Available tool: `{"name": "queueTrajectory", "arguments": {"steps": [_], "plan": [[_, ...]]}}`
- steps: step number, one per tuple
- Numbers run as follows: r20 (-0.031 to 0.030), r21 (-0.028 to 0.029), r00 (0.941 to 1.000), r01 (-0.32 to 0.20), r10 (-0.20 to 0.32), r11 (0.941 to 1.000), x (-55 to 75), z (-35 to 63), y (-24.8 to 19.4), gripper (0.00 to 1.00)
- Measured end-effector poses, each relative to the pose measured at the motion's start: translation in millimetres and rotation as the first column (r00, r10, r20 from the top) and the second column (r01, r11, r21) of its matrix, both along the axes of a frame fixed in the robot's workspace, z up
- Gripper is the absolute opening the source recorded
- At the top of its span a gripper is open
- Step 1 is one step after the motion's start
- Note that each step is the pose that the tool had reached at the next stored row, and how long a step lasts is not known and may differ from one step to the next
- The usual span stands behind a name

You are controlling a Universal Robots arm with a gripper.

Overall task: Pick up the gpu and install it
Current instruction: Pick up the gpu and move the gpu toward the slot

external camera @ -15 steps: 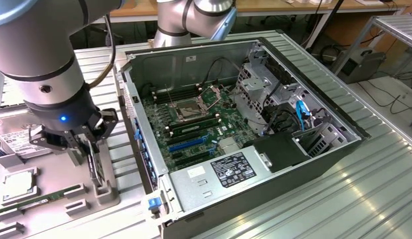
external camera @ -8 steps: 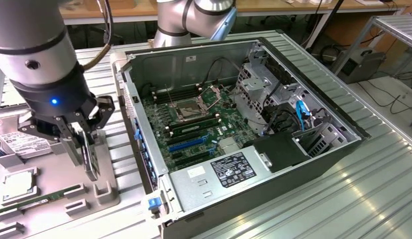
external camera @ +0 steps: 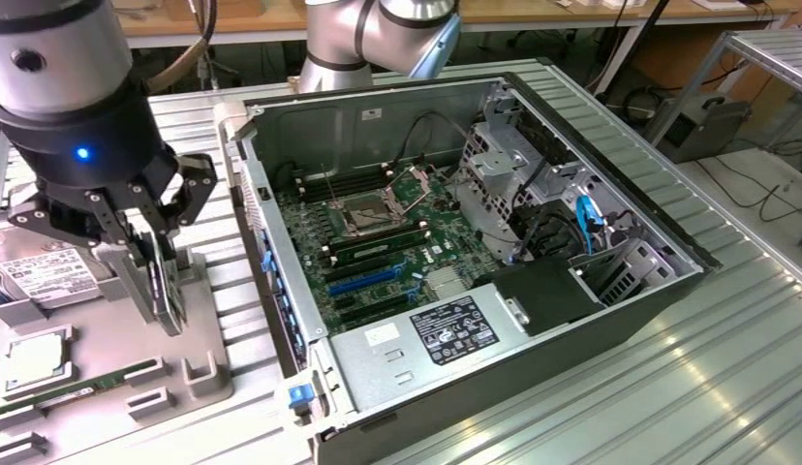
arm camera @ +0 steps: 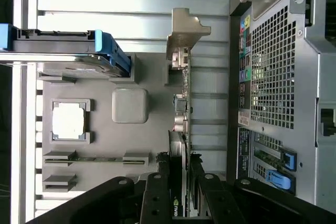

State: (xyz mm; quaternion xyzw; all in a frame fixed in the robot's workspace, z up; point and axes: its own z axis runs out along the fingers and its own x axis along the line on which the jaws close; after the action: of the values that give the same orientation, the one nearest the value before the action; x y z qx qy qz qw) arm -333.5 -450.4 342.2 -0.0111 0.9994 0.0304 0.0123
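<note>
Black, thin and flat, the rectangular gpu (external camera: 166, 295) (arm camera: 180, 145) stands on its long edge at the grey moulded plastic tray (external camera: 200, 373) (arm camera: 152, 77), outside the computer and on the exterior view's left of it. The robot arm's dark pincer (external camera: 149, 257) (arm camera: 179, 169) comes down over the card from above and pinches it, one finger against each flat face; the wrist view shows the card edge-on, running out from between the fingers. At the card's far end from the pincer sits its silver metal bracket (arm camera: 185, 30). Whether the card's lower edge sits in the tray or has just cleared it, I cannot tell. Beside the card, other parts lie in the tray's recesses: a silver boxy hard drive with a white label (external camera: 40, 271), a square silver processor chip (external camera: 33, 351) (arm camera: 68, 120), and a narrow green memory stick (external camera: 78, 383) (arm camera: 94, 157). Just beside the tray, on the exterior view's right, lies the large dark grey tower computer case (external camera: 362, 121) (arm camera: 270, 66), its side open upward, showing the green motherboard (external camera: 375, 242) with its slots. Tray and case both rest on a ribbed silver metal counter (external camera: 660, 387) (arm camera: 131, 3).
</note>
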Motion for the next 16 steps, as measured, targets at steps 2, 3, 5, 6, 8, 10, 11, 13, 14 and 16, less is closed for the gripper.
{"name": "queueTrajectory", "arguments": {"steps": [2, 3, 5, 6, 8, 10, 11, 13, 14, 16], "plan": [[0.0001, 0.0001, 1.0, 0.0, 0.0, 1.0, 0.6, 8.9, -0.9, 0.26], [0.0001, 0.0001, 1.0, 0.0, 0.0, 1.0, 0.9, 13.3, -1.4, 0.26], [0.0001, 0.0001, 1.0, 0.0, 0.0, 1.0, 2.7, 24.6, -3.2, 0.26], [0.0001, 0.0001, 1.0, 0.0, 0.0, 1.0, 4.1, 31.0, -4.5, 0.26], [0.0001, 0.0001, 1.0, 0.0, 0.0, 1.0, 7.4, 40.8, -7.1, 0.26], [0.0001, 0.0008, 1.0, 0.0, 0.0, 1.0, 15.6, 55.8, -12.5, 0.26], [-0.0003, 0.0011, 1.0, 0.0, 0.0, 1.0, 19.9, 62.5, -15.1, 0.26], [-0.0005, 0.0019, 1.0, 0.0, 0.0, 1.0, 27.2, 72.7, -18.9, 0.26], [-0.0007, 0.0026, 1.0, 0.0, 0.0, 1.0, 31.6, 78.1, -20.7, 0.26], [-0.0014, 0.0049, 1.0, 0.0, 0.0, 1.0, 44.3, 88.0, -24.4, 0.26]]}}
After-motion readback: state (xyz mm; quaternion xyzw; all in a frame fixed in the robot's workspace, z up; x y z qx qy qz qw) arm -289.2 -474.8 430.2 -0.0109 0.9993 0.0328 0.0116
